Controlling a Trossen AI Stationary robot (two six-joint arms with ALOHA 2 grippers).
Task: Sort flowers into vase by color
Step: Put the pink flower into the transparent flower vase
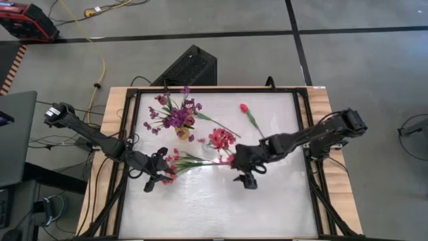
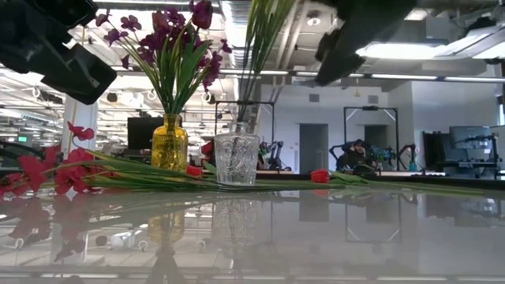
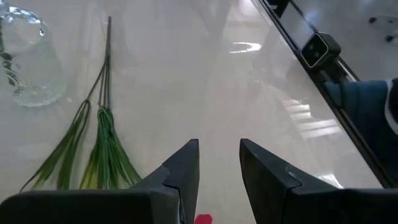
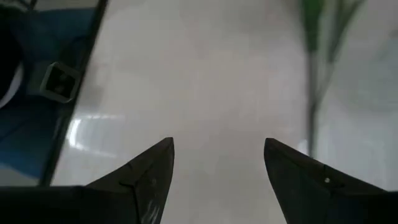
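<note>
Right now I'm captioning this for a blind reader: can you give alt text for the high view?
Two dark arms reach over a white table, the left gripper above a red-pink spray lying flat, the right gripper open over bare table. Purple flowers stand in a yellow vase, red-pink flowers in another beside it, and a red tulip lies apart.

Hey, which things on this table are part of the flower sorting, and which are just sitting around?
Part of the job:
purple flowers in the yellow vase
clear vase
red-pink sprays
red tulip
red-pink sprays on the table

Just lying about:
black box
yellow cable
</note>
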